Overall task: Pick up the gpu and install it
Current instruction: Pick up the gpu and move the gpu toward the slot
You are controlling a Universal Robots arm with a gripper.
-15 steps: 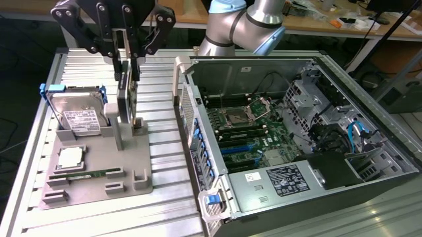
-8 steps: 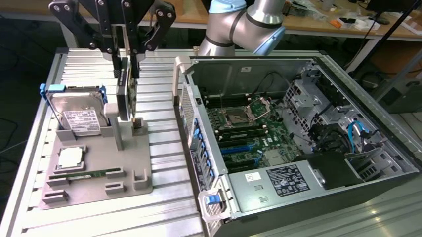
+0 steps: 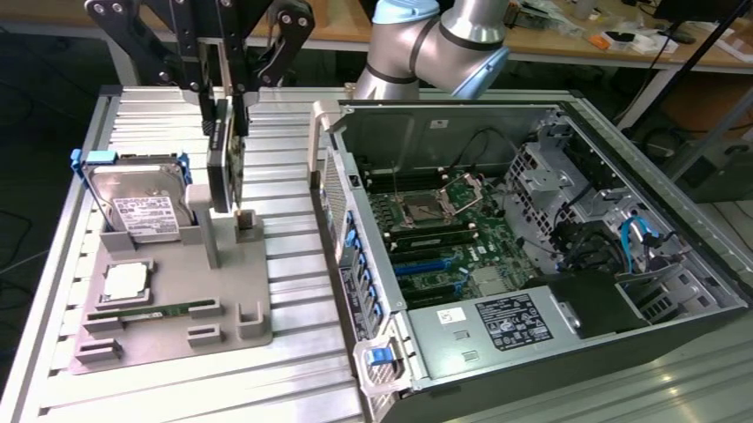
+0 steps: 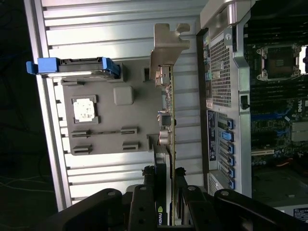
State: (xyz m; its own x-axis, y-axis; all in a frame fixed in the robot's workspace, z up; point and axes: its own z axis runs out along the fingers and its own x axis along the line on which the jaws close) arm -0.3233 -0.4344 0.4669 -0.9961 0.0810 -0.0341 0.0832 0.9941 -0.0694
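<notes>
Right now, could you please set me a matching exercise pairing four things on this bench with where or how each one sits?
Things:
1. gpu
2. hard drive
3. memory stick
4. computer case

States:
A. standing on edge in the grey tray
B. open, at the exterior view's right
C. held on edge by the gripper
D. framed by a blue bracket

Pairs: 1-C, 2-D, 3-A, 4-B

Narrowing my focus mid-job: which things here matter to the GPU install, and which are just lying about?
Job: gpu, end effector gripping it, open computer case.
Lying about: hard drive, processor chip, memory stick, on the grey holder.
</notes>
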